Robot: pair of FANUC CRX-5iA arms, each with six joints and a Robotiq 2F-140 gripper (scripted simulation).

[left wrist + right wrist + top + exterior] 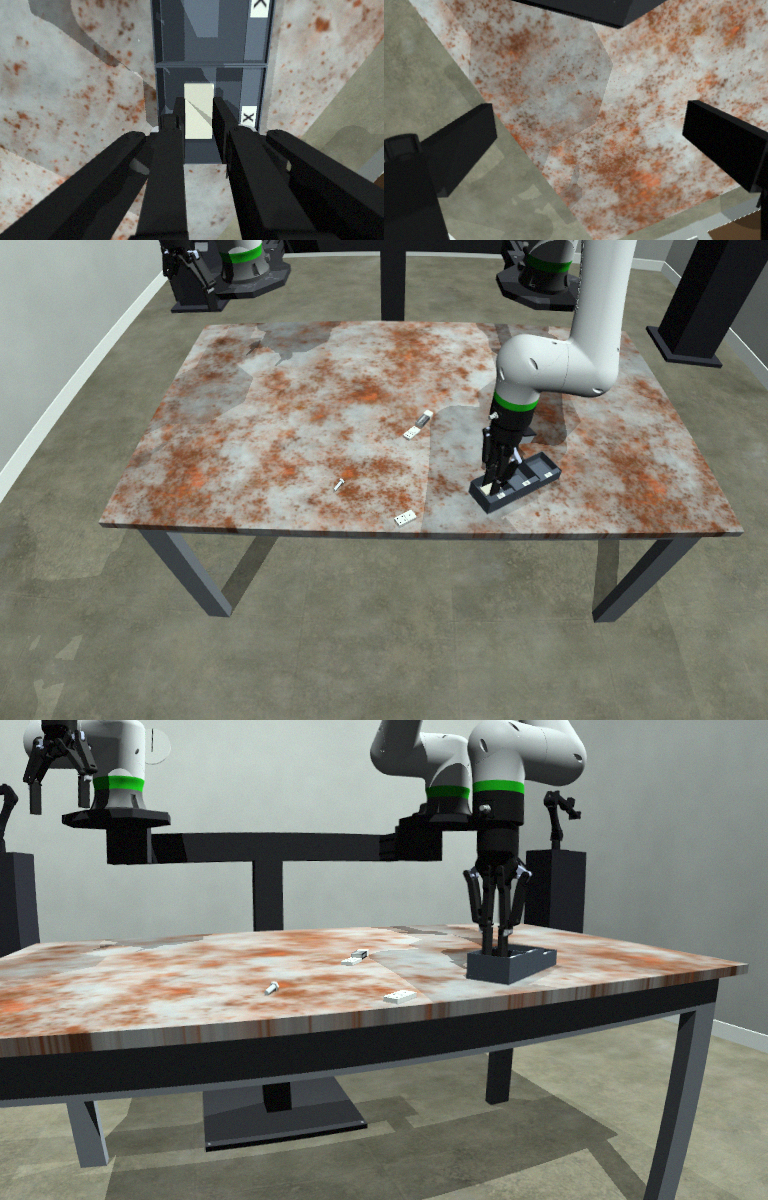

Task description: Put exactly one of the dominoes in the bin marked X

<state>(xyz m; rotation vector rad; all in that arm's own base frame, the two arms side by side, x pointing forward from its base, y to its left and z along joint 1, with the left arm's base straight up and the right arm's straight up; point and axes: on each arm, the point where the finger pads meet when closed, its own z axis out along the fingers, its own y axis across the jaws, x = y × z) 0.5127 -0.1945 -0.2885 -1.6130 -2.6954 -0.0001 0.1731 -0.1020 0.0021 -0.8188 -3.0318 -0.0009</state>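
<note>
My left gripper (492,487) (494,949) (198,111) is shut on a domino (486,488) (199,122), blank cream face up. Its fingertips reach below the rim of the end bin marked X (248,116) in the dark three-bin tray (523,493) (488,967) (212,65). The near wall hides the domino in the exterior view, so its contact with the bin floor cannot be told. A second domino (404,517) (399,996) lies near the front edge. A third domino (411,433) (351,961) lies mid-table. My right gripper (59,798) (589,119) is open and empty.
A grey and white stick-like block (423,418) (359,953) lies end to end with the mid-table domino. A small bolt (338,484) (271,988) lies left of the front domino. The tray stands near the front edge of the table (271,438).
</note>
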